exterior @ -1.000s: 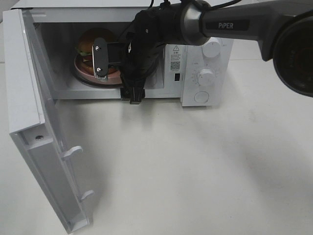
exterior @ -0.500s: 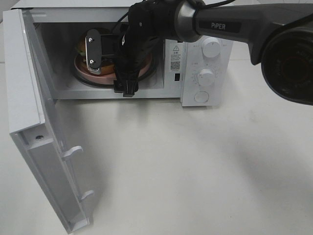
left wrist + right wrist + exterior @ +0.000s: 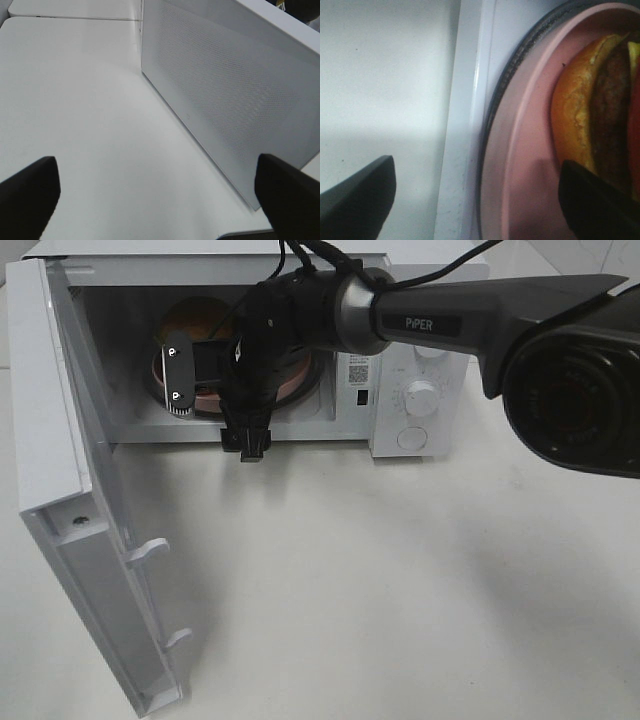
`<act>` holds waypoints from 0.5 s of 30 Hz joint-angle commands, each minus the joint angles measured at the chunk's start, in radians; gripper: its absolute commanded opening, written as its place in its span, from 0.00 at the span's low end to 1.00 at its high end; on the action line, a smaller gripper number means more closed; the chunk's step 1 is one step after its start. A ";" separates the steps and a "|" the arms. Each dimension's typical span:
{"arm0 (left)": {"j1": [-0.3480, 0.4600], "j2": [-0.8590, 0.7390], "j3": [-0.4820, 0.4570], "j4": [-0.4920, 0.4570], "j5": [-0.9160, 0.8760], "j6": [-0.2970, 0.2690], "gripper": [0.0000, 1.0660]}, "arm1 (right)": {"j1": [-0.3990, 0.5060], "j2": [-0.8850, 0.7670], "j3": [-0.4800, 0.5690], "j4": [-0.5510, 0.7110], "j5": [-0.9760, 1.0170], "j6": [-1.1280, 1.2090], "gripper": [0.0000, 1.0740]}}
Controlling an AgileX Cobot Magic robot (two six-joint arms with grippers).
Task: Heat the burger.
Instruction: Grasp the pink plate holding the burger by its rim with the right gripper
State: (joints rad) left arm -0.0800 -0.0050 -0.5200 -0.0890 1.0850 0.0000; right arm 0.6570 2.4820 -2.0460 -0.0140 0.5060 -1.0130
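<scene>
Golden-bunned burger (image 3: 200, 318) on pink plate (image 3: 300, 375)

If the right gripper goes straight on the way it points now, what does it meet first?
Probably the pink plate inside the microwave, with the burger close behind. The open right gripper already straddles the plate's rim; depth is unclear.

- High view: we look down at the open microwave (image 3: 250, 350).
- Left wrist: close by its door (image 3: 225, 95).
- Right wrist: very close on the plate (image 3: 520, 165); shared with high view.
</scene>
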 commanded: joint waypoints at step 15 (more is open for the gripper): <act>0.002 -0.017 0.001 -0.006 -0.013 0.000 0.92 | -0.027 0.067 -0.077 0.028 -0.015 -0.002 0.76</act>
State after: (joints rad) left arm -0.0800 -0.0050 -0.5200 -0.0890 1.0850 0.0000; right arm 0.6480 2.5290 -2.1160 0.0110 0.4760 -1.0130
